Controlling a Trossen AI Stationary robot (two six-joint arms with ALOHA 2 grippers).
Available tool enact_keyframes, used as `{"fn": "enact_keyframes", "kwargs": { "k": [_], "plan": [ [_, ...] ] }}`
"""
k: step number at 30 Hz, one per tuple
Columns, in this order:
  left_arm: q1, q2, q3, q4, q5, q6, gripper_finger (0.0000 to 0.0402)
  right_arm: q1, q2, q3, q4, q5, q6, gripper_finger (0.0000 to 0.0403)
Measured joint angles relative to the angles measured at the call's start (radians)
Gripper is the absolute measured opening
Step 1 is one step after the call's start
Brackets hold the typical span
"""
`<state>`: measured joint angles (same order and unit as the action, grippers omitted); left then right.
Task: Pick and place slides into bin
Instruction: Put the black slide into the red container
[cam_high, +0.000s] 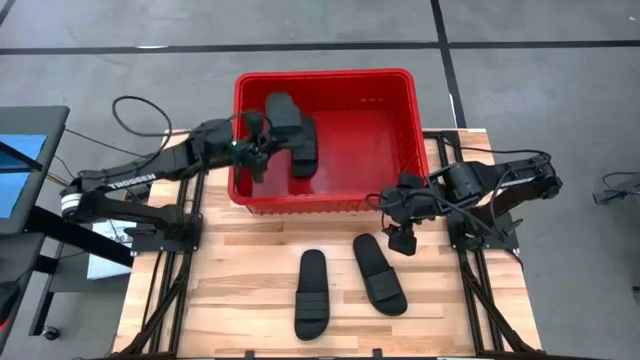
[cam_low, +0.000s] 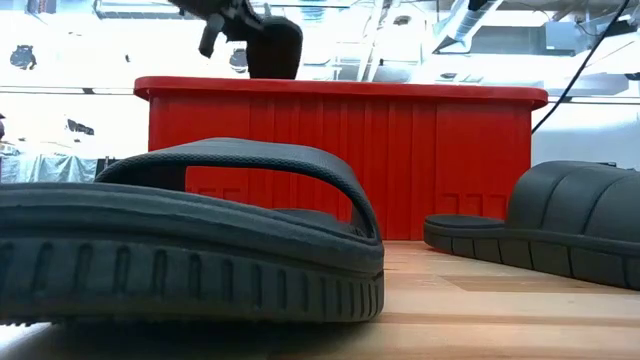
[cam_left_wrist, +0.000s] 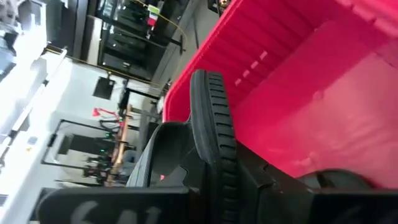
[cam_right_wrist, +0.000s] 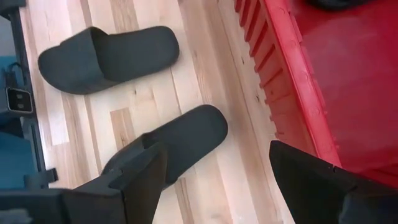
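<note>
**Kid:** What are you seeing from up high?

**Robot:** My left gripper (cam_high: 262, 140) is hanging over the bin (cam_high: 400, 82), pinching a held slide (cam_high: 281, 112). Another slide (cam_high: 303, 150) is lying inside the bin already. Two are waiting on the table (cam_high: 240, 290): a left floor slide (cam_high: 312, 292) and a right floor slide (cam_high: 379, 272). My right gripper (cam_high: 402, 240) is floating high above the right one, beside the bin's front wall.

**Kid:** And from down low?

**Robot:** The held slide is peeking above the red rim. A big slide is lying close to the camera, with another off to the side.

**Kid:** Your left wrist camera?

**Robot:** My fingers are pressing the ribbed edge of the sole, with the red bin floor below it.

**Kid:** Your right wrist camera?

**Robot:** My fingers (cam_right_wrist: 140, 180) are spread wide, holding nothing. The near slide is lying right under them.

**Kid:** Are slides hard to hold?

**Robot:** I am thinking they are light and squishy, a bit bendy, and not breakable. I am guessing the best spot is the sole's edge or the strap, so it is not flopping.
</note>
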<state>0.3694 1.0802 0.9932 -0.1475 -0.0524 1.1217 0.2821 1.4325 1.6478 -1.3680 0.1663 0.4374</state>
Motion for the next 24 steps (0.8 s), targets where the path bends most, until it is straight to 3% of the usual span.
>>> {"fn": "enact_keyframes", "kwargs": {
  "k": [10, 18, 24],
  "plan": [
    [0.219, 0.113, 0.0, -0.05, 0.25, 0.101, 0.0027, 0.0, -0.002, 0.0, -0.039, 0.001, -0.008, 0.0276],
    [0.325, 0.187, 0.0, -0.086, 0.353, 0.105, 0.0027, -0.003, -0.002, 0.0, -0.055, 0.001, -0.011, 0.0276],
    [0.363, 0.198, 0.0, -0.101, 0.365, 0.151, 0.0027, -0.003, -0.002, 0.0, -0.061, 0.014, -0.011, 0.0276]
  ]
}}
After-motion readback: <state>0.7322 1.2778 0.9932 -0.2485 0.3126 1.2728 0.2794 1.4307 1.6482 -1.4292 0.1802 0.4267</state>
